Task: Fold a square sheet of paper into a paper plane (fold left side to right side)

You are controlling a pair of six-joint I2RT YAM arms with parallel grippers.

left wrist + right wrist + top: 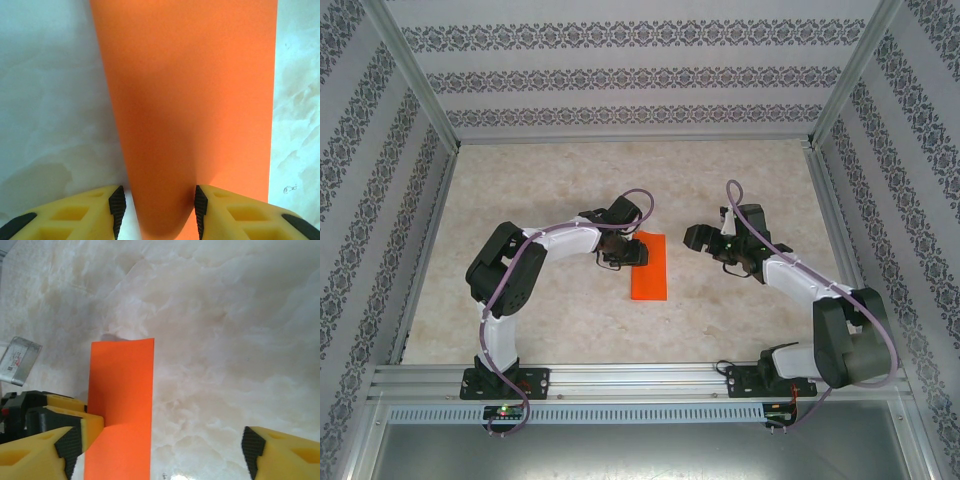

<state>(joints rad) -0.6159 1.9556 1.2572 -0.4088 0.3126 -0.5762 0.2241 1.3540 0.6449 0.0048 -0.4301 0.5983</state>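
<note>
Paper status: the square sheet of paper lies flat on the table as a narrow rectangle, so the left-to-right fold looks made and creasing is the job now, imo. The left gripper sits over the sheet's left edge, near the middle, jaws half spread, pinching nothing. Can't tell if the pads touch down. The right gripper hangs just right of the sheet, spread wide and empty. Tip: drag the left pads lightly along the sheet's left edge while the right one pins the opposite edge so the layers don't skid.
</note>
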